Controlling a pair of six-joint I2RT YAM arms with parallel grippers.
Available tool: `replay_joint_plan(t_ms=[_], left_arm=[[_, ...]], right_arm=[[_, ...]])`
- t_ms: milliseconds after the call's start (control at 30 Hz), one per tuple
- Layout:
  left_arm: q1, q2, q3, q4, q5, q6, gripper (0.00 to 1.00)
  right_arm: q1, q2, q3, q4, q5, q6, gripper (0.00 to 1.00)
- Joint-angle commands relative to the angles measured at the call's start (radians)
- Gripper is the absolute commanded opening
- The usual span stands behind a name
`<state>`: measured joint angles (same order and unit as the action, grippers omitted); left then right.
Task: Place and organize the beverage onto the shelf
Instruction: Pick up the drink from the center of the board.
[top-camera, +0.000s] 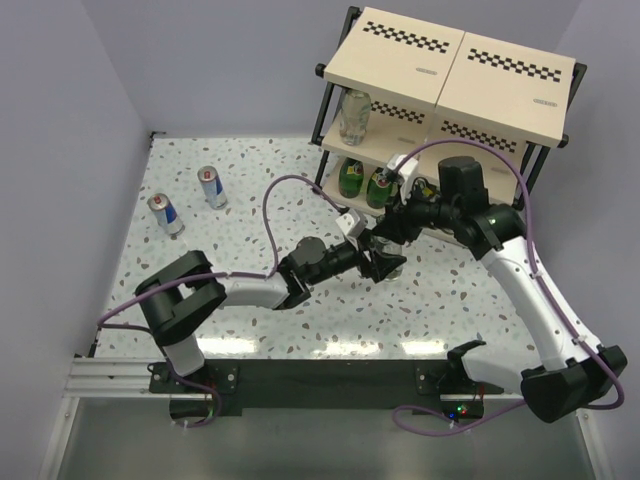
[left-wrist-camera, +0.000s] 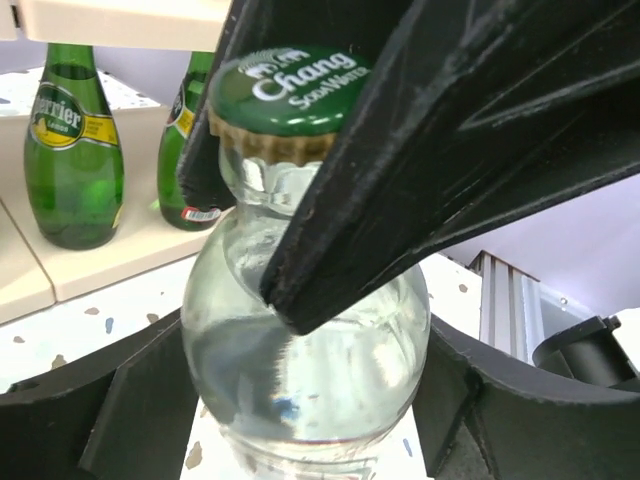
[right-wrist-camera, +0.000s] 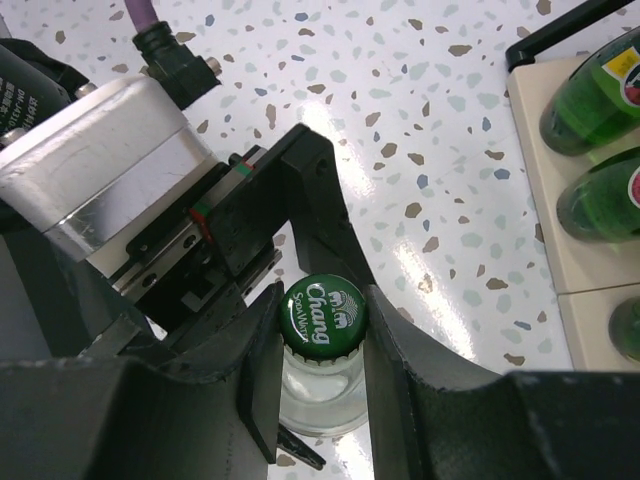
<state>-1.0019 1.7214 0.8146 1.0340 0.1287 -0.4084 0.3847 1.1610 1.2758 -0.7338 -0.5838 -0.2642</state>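
A clear bottle (left-wrist-camera: 300, 350) with a green Chang cap (right-wrist-camera: 322, 317) is held in the air in front of the shelf (top-camera: 455, 60). My left gripper (top-camera: 378, 262) is closing round its body, a finger (left-wrist-camera: 140, 400) at each side. My right gripper (right-wrist-camera: 322, 335) comes from above and is shut on the cap, with its fingers (right-wrist-camera: 410, 350) pressed against both sides. Another clear bottle (top-camera: 355, 117) stands on the middle board. Two green bottles (top-camera: 352, 178) (top-camera: 380, 187) stand on the lowest board; the left wrist view shows them as well (left-wrist-camera: 72, 150). Two blue-and-silver cans (top-camera: 165, 213) (top-camera: 211, 186) stand at the far left.
The shelf's black frame and lowest board (right-wrist-camera: 545, 240) lie just behind the held bottle. The purple walls close in the speckled table (top-camera: 250, 330) on the left and back. Both arms meet mid-table, their cables looping above.
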Motion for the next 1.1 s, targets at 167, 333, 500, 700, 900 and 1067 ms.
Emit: replay_joint_plan(t_ms=[167,333,500,700,900,1067], left_arm=[[-0.001,0.014,0.058,0.09,0.025,-0.078,0.01],[0.002,-0.037,0.043,0.035,-0.024,-0.009,0.0],[0.011,-0.083,0.043,-0.057,-0.086,0.141,0.0],[0.045,-0.129,0.038,-0.126,-0.069,0.23,0.0],[0.085,-0.193,0.032,-0.155,-0.066,0.263,0.0],[0.124,-0.223,0.109,-0.241,-0.049,0.304,0.0]], right_arm=[[-0.007,-0.064,0.073,0.116,-0.025,0.034,0.0],[-0.009,-0.076,0.068,0.112,-0.016,0.028,0.04],[-0.007,-0.086,0.06,0.116,0.004,0.031,0.66],[-0.009,-0.089,0.118,0.082,0.016,0.036,0.86],[-0.01,-0.089,0.246,-0.002,0.125,-0.003,0.88],[-0.018,-0.11,0.292,-0.01,0.448,0.026,0.96]])
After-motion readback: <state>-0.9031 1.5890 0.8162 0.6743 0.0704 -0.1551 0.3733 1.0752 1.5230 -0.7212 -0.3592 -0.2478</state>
